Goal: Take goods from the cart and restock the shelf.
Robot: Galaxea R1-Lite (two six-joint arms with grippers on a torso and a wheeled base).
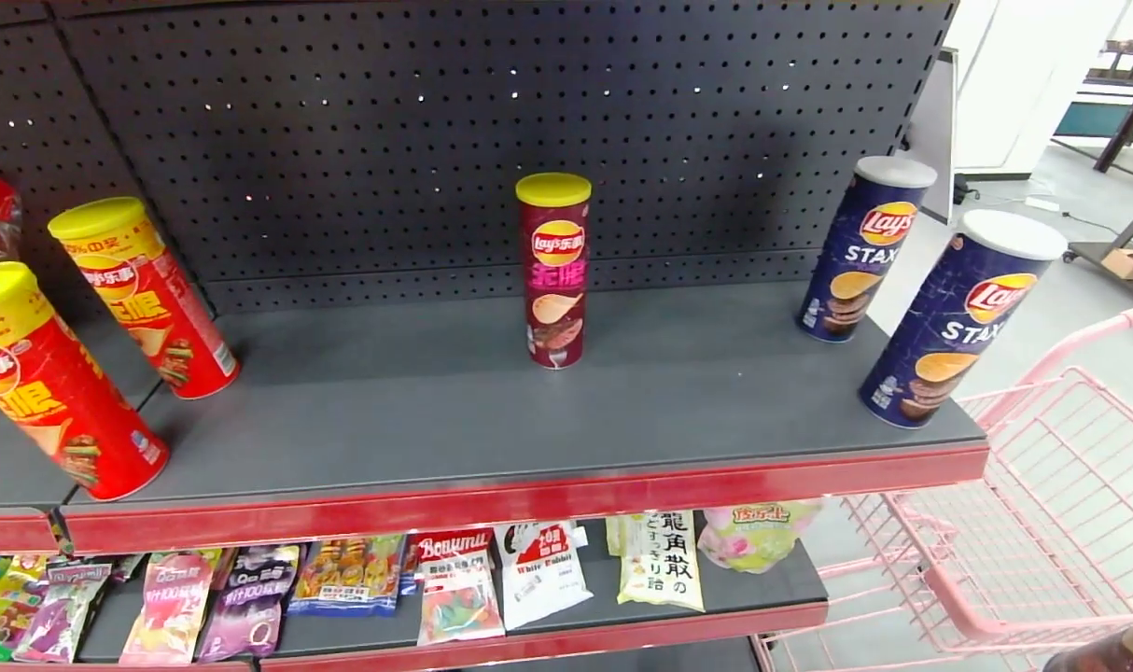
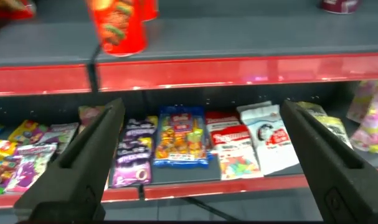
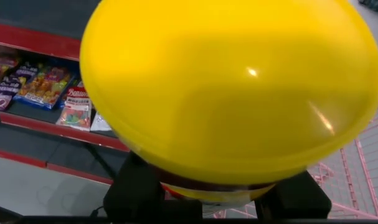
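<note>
Right gripper (image 3: 217, 198) has its two black fingers (image 3: 136, 196) squeezed tight on a round chip can with a big yellow plastic lid (image 3: 232, 87). Nothing is in the left gripper (image 2: 201, 107); its fingers are wide apart, facing bright candy bags (image 2: 182, 140) on the lower shelf (image 2: 238, 185). Seen from the head, a dark grey metal shelf with a red front edge (image 1: 529, 420) has a tall dark red chip can (image 1: 554, 271) in the middle, two dark blue chip cans (image 1: 860, 252) at 3 o'clock and two red chip cans (image 1: 146, 299) at 9 o'clock. A pink wire cart (image 1: 1042, 523) sits at 4 o'clock.

Bright even light; glare on the yellow-lidded can (image 3: 238, 87); blue cans (image 1: 958, 317) lean from edge distortion.
</note>
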